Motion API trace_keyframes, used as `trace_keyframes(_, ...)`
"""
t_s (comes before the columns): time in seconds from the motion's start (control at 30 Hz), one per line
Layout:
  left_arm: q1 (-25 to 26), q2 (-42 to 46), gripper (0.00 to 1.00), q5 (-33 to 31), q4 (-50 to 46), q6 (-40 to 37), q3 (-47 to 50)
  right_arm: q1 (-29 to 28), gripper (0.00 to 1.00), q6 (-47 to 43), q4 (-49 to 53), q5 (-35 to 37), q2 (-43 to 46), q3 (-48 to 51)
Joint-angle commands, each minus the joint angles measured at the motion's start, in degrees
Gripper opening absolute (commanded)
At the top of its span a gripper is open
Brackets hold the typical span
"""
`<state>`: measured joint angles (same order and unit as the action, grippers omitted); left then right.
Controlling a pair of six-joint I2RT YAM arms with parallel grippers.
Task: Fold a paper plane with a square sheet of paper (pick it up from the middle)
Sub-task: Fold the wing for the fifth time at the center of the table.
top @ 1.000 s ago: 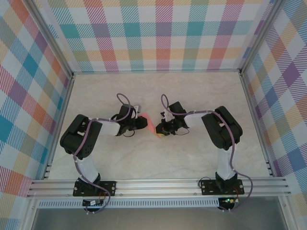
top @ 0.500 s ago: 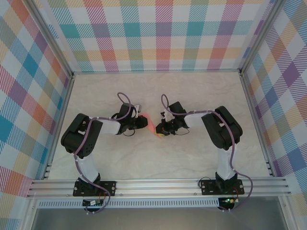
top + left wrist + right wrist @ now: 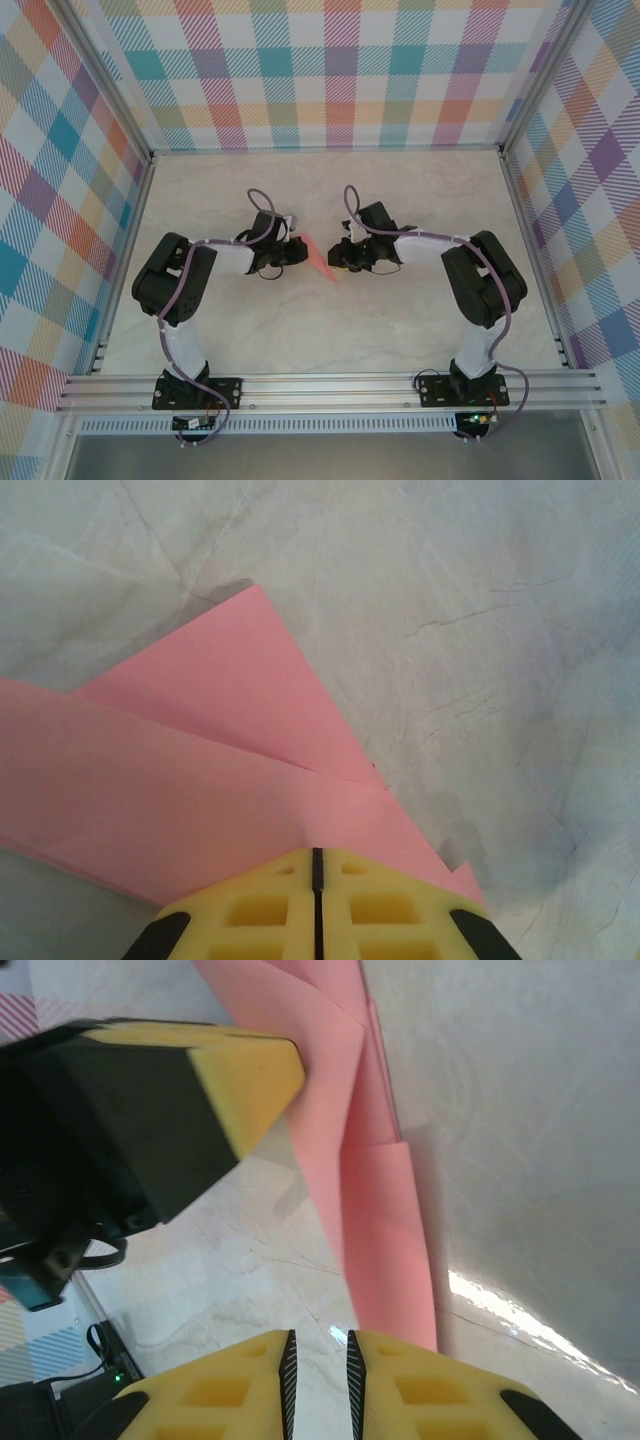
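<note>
Since right gripper [image 3: 319, 1345] backed off, it stands ajar | left gripper [image 3: 316, 858] seemingly pinches paper [image 3: 200, 770]

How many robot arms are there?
2. The left arm stands on the left, the right arm on the right. Both reach toward the pink paper in the middle. None looks hidden.

left arm [image 3: 172, 285]: showing black joint housings, white links | right arm [image 3: 482, 285]: looking identical | cables [image 3: 262, 206]: running purple along both | fingers [image 3: 250, 915]: showing yellow ribbed pads, black backs | base plates [image 3: 197, 390]: showing black
</note>
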<state>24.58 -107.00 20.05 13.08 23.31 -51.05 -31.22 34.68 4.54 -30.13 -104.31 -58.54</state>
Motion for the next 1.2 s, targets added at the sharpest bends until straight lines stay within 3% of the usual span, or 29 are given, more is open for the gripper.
trace_keyframes(0.0,0.03,-2.85,0.07,-2.64,-5.67,0.60,-0.53,-0.95,0.24,-2.63,2.83,3.90,2.84,0.69)
trace_keyframes(0.4,0.04,-3.30,0.07,-2.38,-7.46,0.38,-1.72,-5.60,0.28,-7.50,11.02,16.37,-2.64,-9.21)
trace_keyframes(0.7,0.12,-3.03,0.08,-2.02,-7.46,0.51,-1.86,-5.60,0.29,-9.23,13.41,12.23,-8.63,-14.18)
trace_keyframes(1.17,0.12,-2.08,0.10,-1.60,-7.89,0.56,-2.52,-4.78,0.24,-8.71,9.96,7.88,-12.63,-14.29)
